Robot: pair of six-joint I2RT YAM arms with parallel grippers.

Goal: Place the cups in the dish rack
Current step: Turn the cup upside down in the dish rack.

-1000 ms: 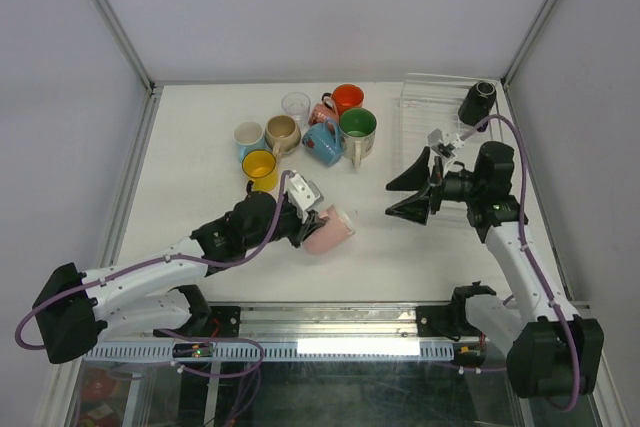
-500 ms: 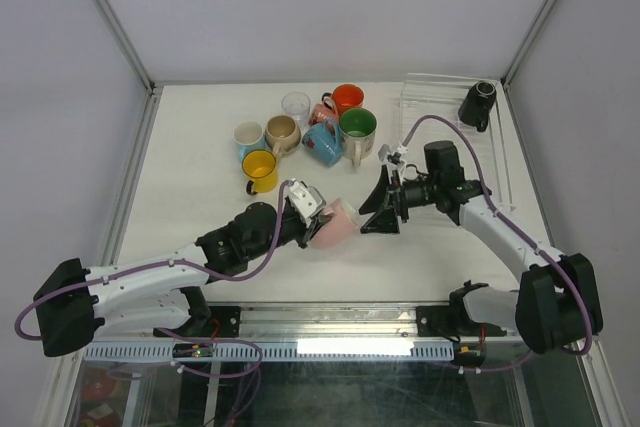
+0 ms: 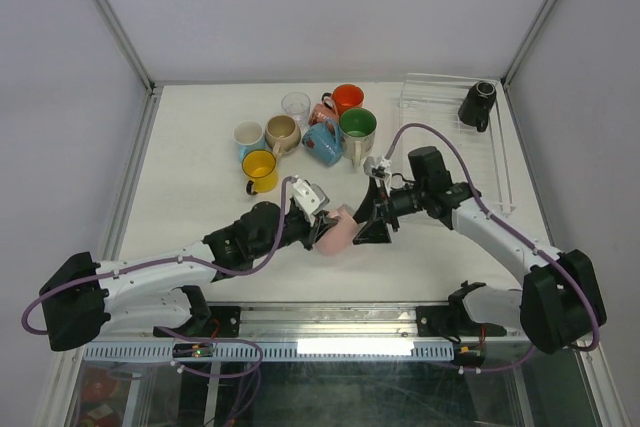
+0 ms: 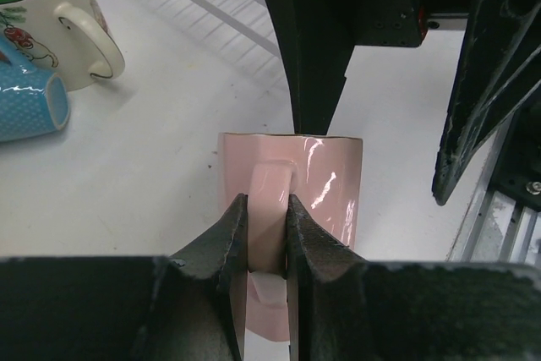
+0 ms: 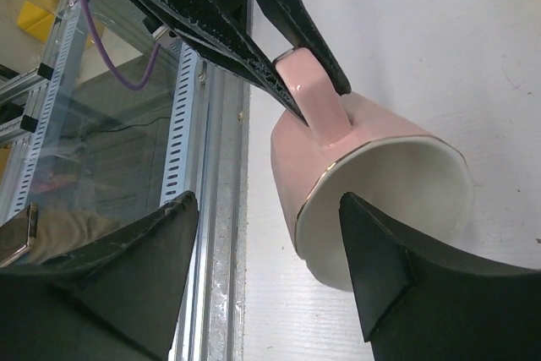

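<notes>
Handover in hand: the left pincer (image 4: 266, 209) is clamped on the handle of the pink mug (image 4: 325, 179), held sideways near the middle of the worktop (image 3: 200, 117). The right pincer (image 5: 269, 200) stands apart, straddling the mug's mouth. Next it likely needs to close on the wall, then carry the mug to the dish rack (image 3: 480, 162), far right.

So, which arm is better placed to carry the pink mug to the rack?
Right: its jaws are open at the pink mug, and the dish rack lies on its side. The left jaws pinch the handle.

Bare table (image 3: 190, 177) at left; mug cluster (image 3: 310, 132) beyond the pink mug (image 3: 338, 231), right arm (image 3: 480, 222) between it and the dish rack (image 3: 430, 107).
</notes>
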